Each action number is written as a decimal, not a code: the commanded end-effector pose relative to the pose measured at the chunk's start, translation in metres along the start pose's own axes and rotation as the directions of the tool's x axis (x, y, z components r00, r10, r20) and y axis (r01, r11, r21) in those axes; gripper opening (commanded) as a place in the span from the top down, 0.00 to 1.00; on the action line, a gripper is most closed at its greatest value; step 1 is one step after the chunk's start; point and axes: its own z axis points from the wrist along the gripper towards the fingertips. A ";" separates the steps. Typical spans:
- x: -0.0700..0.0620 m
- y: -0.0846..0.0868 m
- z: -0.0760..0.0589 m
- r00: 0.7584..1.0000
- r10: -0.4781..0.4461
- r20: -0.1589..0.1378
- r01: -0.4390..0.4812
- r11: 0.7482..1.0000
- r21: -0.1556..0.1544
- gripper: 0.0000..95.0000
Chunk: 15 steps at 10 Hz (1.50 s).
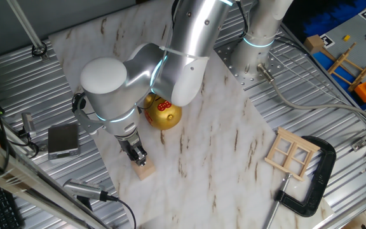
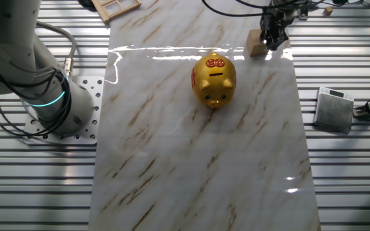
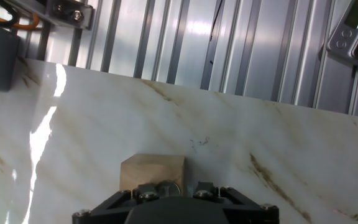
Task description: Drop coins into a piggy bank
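The jaws sit low over the little wooden cube (image 1: 144,169) at the edge of the marble bench (image 1: 221,146). They stand partly open. In the hand view something small and round shows on top of the cube just under the gripper (image 3: 178,190), too hidden by the hand's own body to be named for sure.

Going left to right in the fixed view from the cube's side: a grey box (image 1: 63,140) on the ribbed metal, then the cube with the gripper above it, then the piggy bank (image 1: 163,112), partly behind the arm's elbow, and far right a wooden frame (image 1: 291,154) and a black clamp (image 1: 319,178).

The likely trouble: the coin is thin and flat, so the jaws may slide off its rim, or push the light cube sideways. If the coin is carried tilted, it could miss the slot or bounce off the round back.

The piggy bank is shiny gold, upright, with red markings and a dark slot on top. It stands well apart from the cube, near the slab's middle.
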 end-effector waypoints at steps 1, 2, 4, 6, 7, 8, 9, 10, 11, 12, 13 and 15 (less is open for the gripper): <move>0.000 0.000 0.000 1.000 0.000 0.000 0.000 1.000 0.002 0.60; 0.000 -0.001 0.000 1.000 0.000 0.000 0.000 1.000 0.001 0.60; 0.000 -0.001 0.000 1.000 0.000 -0.001 0.000 1.000 0.001 0.60; 0.000 -0.002 0.000 1.000 0.000 0.000 0.000 1.000 0.001 0.60; 0.000 -0.002 0.000 1.000 0.000 0.000 0.000 1.000 0.001 0.60; 0.000 -0.002 0.000 1.000 0.000 0.000 0.000 1.000 0.001 0.60; 0.000 -0.002 0.000 1.000 0.000 0.000 0.000 1.000 0.002 0.60; 0.000 -0.002 0.000 1.000 0.000 0.000 0.000 1.000 0.001 0.60; 0.000 -0.002 0.000 1.000 -0.001 0.000 0.001 1.000 0.001 0.60; 0.000 -0.003 -0.001 1.000 -0.002 0.000 0.002 1.000 0.001 0.60; 0.001 -0.003 -0.001 1.000 -0.003 0.000 0.003 1.000 0.001 0.60; 0.001 -0.004 -0.002 1.000 -0.005 0.000 0.005 1.000 0.001 0.60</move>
